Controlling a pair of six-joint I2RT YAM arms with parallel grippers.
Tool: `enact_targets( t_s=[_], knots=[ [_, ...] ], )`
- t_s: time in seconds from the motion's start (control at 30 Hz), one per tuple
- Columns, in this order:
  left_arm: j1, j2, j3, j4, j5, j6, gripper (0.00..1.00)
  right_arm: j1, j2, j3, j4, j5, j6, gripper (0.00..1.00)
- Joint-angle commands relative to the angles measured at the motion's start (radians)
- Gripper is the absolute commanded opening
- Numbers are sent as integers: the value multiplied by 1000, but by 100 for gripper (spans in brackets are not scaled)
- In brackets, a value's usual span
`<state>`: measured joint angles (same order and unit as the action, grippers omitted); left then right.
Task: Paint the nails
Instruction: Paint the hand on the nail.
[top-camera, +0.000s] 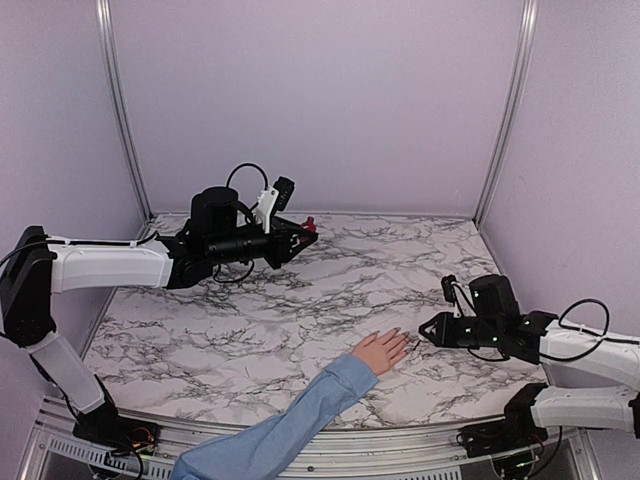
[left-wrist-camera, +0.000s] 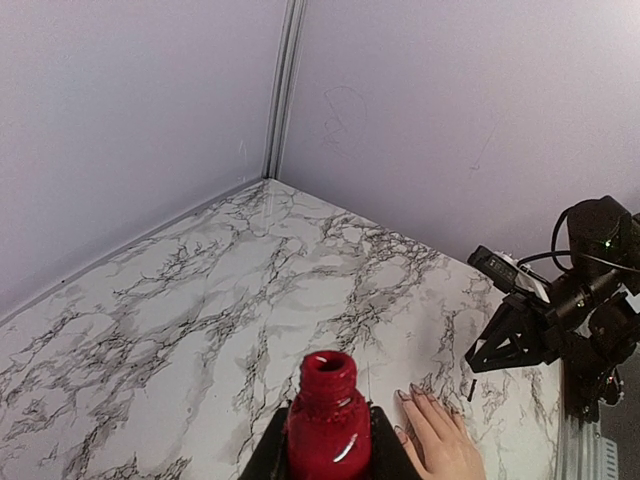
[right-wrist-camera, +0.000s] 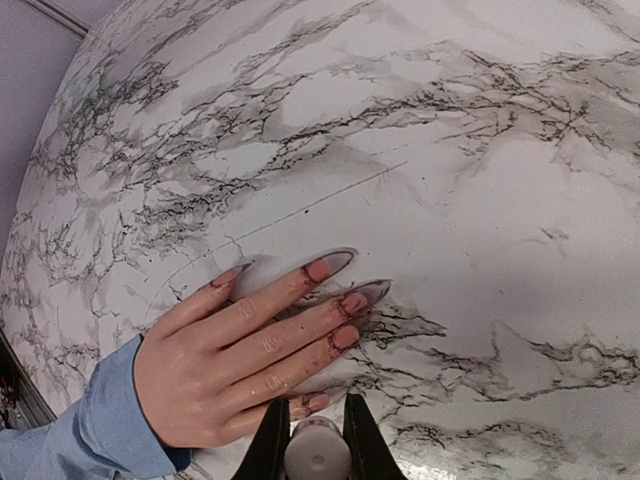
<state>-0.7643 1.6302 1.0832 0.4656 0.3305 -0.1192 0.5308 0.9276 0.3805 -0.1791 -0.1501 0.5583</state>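
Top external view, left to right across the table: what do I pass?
Left tool gripping the red bottle → human hand → right tool gripping a white cap.

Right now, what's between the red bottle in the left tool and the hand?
Only bare marble tabletop lies between the red bottle and the hand. The top view shows the whole stretch; the left wrist view agrees.
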Motion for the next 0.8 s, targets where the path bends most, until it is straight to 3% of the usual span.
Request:
enact_targets(
  t_s=[0.0, 0.77],
  knots=[
    [7, -6, 21, 16, -13, 13, 0, 26, 42, 23, 55, 32, 16, 0],
    [12, 3, 35, 15, -8, 19, 0, 64, 76, 41, 92, 87, 18, 0]
  ],
)
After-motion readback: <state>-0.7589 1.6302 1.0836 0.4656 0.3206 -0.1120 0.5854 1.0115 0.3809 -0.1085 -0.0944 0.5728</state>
